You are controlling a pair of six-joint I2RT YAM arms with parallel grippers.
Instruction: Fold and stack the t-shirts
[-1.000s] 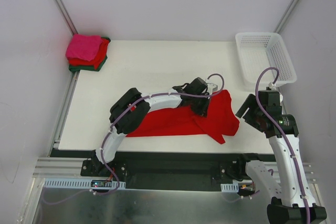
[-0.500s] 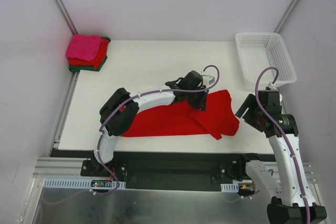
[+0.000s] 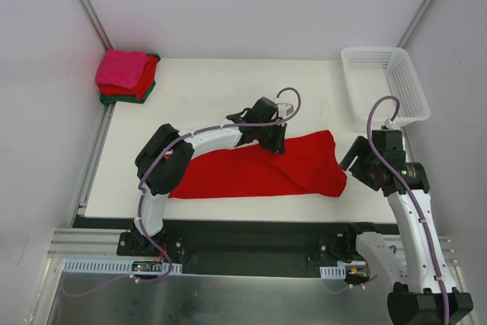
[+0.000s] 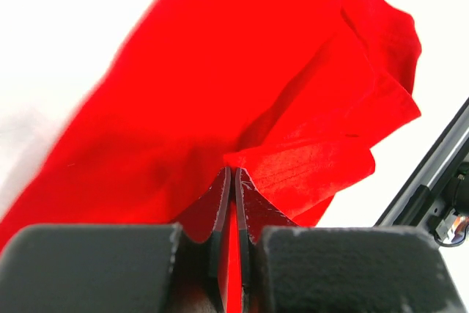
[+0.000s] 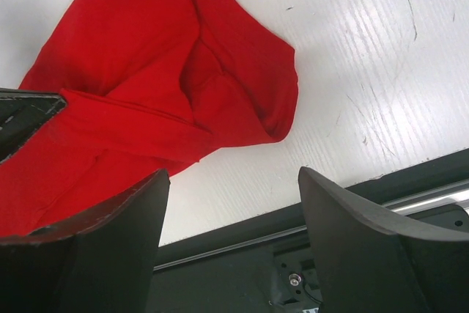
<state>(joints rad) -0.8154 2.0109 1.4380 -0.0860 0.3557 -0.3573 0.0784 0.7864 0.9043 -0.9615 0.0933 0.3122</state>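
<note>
A bright red t-shirt [image 3: 259,174] lies in a long band across the near half of the white table [image 3: 228,89]. My left gripper [image 3: 272,141] sits at the shirt's upper edge near its middle. Its jaws are shut on a fold of the red cloth [image 4: 293,174], which shows between the pads [image 4: 223,196]. My right gripper [image 3: 359,164] hovers open just right of the shirt's right end [image 5: 242,100], with nothing between its fingers [image 5: 110,218]. At the far left corner sits a folded stack of t-shirts [image 3: 125,75]: hot pink on top, then red, then dark green.
A white lattice basket [image 3: 384,85] stands at the far right corner. The table's near edge and a black rail [image 5: 293,232] run right below the right gripper. Grey walls close in the sides.
The left gripper has moved left and slightly away from the arms, keeping hold of the cloth. The shirt has stretched leftward and its hanging right flap has flattened. The right arm has barely moved.
</note>
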